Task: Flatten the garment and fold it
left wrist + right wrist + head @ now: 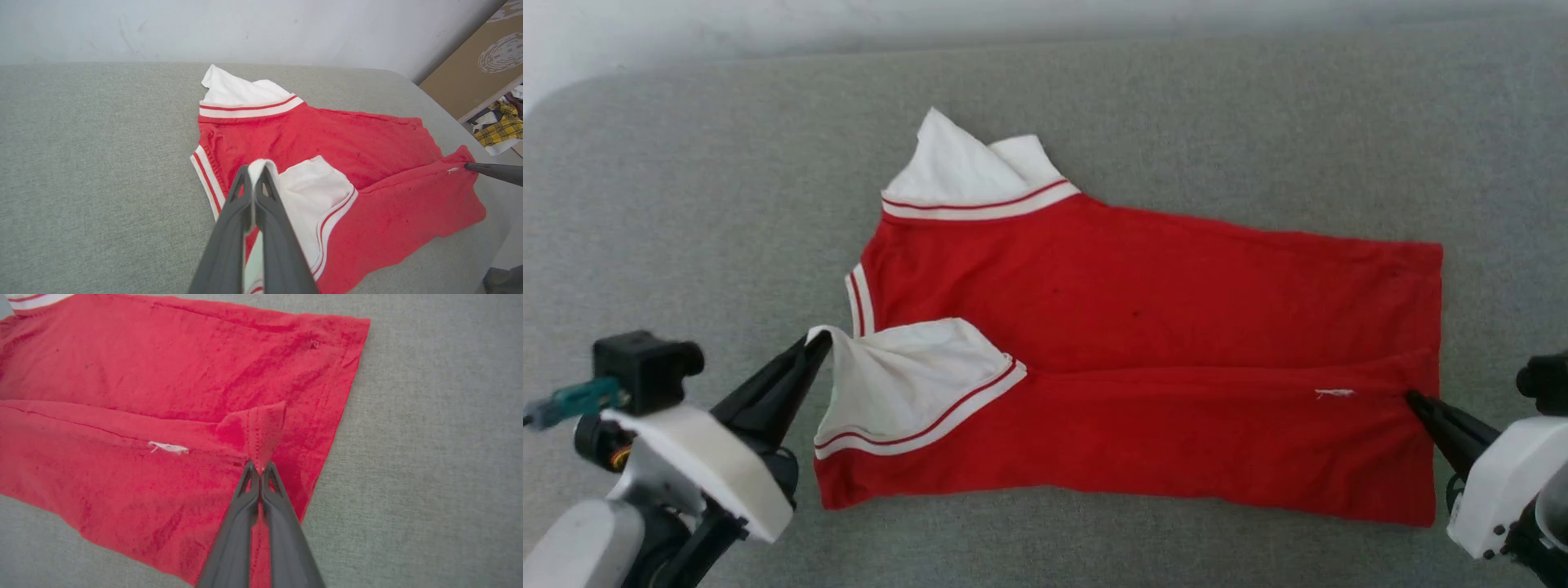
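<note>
Grey woven cloth (pixel 686 204) is covering the whole work surface, and a pale wall (pixel 245 28) is running along the top of the left wrist view. The shirt (pixel 1143 294) is lying across the middle of the head view, with its neck end toward the left of the frame and its hem toward the right. Its lower long edge is lying folded up over the red body, making a crease along the lower middle. The upper sleeve (pixel 968 175), white with striped trim, is sticking out at the upper centre. The lower sleeve (pixel 915 367) is lying turned over onto the red cloth at the lower left.

The left gripper (pixel 818 339) is coming in from the lower left, its fingers pressed together and pinching the white edge of the lower sleeve. The right gripper (pixel 1411 398) is reaching in from the lower right, its fingers likewise closed and nipping a small peak of red cloth at the hem end of the fold. A white fleck (pixel 1334 394) is showing on the red just left of that grip.

A brown board (pixel 470 69) and some yellow checked fabric (pixel 500 128) are sitting off the surface at the upper right of the left wrist view.
</note>
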`<state>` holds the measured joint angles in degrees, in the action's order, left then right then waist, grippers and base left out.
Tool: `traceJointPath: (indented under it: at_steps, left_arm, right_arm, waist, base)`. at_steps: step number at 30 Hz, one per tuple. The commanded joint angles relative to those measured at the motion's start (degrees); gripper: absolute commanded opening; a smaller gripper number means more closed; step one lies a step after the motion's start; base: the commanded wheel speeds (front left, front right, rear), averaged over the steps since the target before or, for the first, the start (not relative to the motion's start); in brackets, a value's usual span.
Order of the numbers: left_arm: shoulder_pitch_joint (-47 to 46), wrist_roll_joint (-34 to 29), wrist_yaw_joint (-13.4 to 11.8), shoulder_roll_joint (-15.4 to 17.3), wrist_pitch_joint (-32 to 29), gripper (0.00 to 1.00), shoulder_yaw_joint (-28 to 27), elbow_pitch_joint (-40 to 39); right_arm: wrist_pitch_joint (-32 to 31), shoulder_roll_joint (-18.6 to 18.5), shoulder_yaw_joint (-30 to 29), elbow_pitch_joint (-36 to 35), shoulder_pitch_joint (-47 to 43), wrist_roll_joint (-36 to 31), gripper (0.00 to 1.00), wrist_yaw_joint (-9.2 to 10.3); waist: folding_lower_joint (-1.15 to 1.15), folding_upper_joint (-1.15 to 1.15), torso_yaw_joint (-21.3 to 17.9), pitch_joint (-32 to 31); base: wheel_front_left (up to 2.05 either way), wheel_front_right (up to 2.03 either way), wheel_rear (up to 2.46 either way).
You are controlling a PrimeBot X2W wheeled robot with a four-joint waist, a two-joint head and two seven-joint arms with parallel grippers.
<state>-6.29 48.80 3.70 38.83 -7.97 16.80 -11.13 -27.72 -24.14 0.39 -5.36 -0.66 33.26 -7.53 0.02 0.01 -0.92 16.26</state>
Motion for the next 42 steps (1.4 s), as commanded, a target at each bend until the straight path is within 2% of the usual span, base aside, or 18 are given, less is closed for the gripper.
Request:
traceJointPath:
  at_steps: [1,8,12,14,15,16,17,18,19,27,33,39,42]
  left_arm:
    - [-2.03,-0.31,0.71,-0.58,-0.89,0.00,1.02,1.67]
    - [-7.30,-1.60,2.03,-2.66,-4.62,0.00,6.45,12.44]
    - [-8.28,-1.88,2.30,-3.72,-4.33,0.00,7.54,16.01]
    - [-8.80,-1.91,2.37,-4.48,-3.11,0.55,7.43,17.59]
    - [-8.99,-1.83,2.40,-4.84,-2.45,0.98,7.30,18.18]
    - [-9.12,-1.77,2.42,-5.14,-1.80,1.00,7.14,18.65]
    - [-9.19,-1.70,2.44,-5.35,-1.28,1.00,7.02,19.02]
    - [-9.19,-1.57,2.47,-5.50,-0.88,1.00,6.92,19.27]
    - [-9.15,-1.38,2.48,-5.68,-0.46,1.00,6.73,19.51]
    - [-5.75,0.79,1.05,-6.63,3.65,1.00,4.03,17.19]
    - [0.68,0.11,-2.70,-6.87,10.33,1.00,0.63,11.25]
    - [6.69,-3.22,-6.93,-9.66,20.16,1.00,-2.49,6.00]
    - [9.43,-6.59,-8.20,-12.01,22.46,1.00,-4.26,3.25]
  right_arm:
    - [-0.41,-0.20,0.37,0.93,1.47,-0.55,0.00,0.04]
    - [-4.74,0.39,2.49,4.37,3.51,-0.20,0.00,0.04]
    - [-5.32,0.64,2.54,4.59,3.78,-0.26,0.00,0.04]
    - [-5.26,0.94,2.25,4.74,3.89,-0.25,0.00,0.04]
    - [-5.20,1.12,2.08,4.83,3.90,-0.22,0.00,0.04]
    - [-5.08,1.32,1.91,4.87,3.88,-0.13,0.00,0.04]
    - [-4.95,1.49,1.78,4.88,3.86,-0.07,0.11,0.04]
    - [-4.79,1.59,1.69,4.86,3.84,-0.03,0.41,0.04]
    - [-4.51,1.75,1.53,4.85,3.82,0.10,1.00,0.04]
    - [-2.69,2.17,0.89,2.32,2.35,1.08,1.00,0.04]
    - [2.16,3.46,-2.58,-1.36,-1.00,-0.63,1.00,0.04]
    - [12.15,8.38,-7.78,-3.93,-4.60,-7.25,1.00,0.04]
    - [17.48,11.59,-8.77,-4.98,-6.62,-10.72,1.00,0.04]
  waist:
    - [-0.02,-0.01,-1.07,3.42]
    - [-0.02,-0.01,-1.15,5.81]
    - [-0.02,-0.01,-1.26,6.23]
    - [-0.02,-0.01,-1.31,6.30]
    - [-0.02,-0.01,-1.29,6.27]
    - [-0.02,-0.01,-1.27,6.17]
    - [-0.02,-0.01,-1.24,6.00]
    - [-0.02,-0.01,-1.20,5.82]
    - [-0.02,-0.01,-1.13,5.47]
    - [-0.02,-0.01,-0.72,1.34]
    - [-0.02,-0.01,0.07,-2.65]
    - [-0.02,-0.01,0.90,-6.21]
    - [-0.02,-0.01,0.90,-7.80]
  base:
    - [0.00,0.00,0.00]
    - [0.00,0.00,0.00]
    - [0.00,0.00,0.00]
    - [0.00,0.00,0.00]
    - [0.00,0.00,0.00]
    - [0.00,0.00,0.00]
    - [0.00,0.00,0.00]
    - [0.00,0.00,0.00]
    - [0.00,0.00,0.00]
    - [0.00,0.00,0.00]
    - [0.00,0.00,0.00]
    - [0.00,0.00,0.00]
    - [0.00,0.00,0.00]
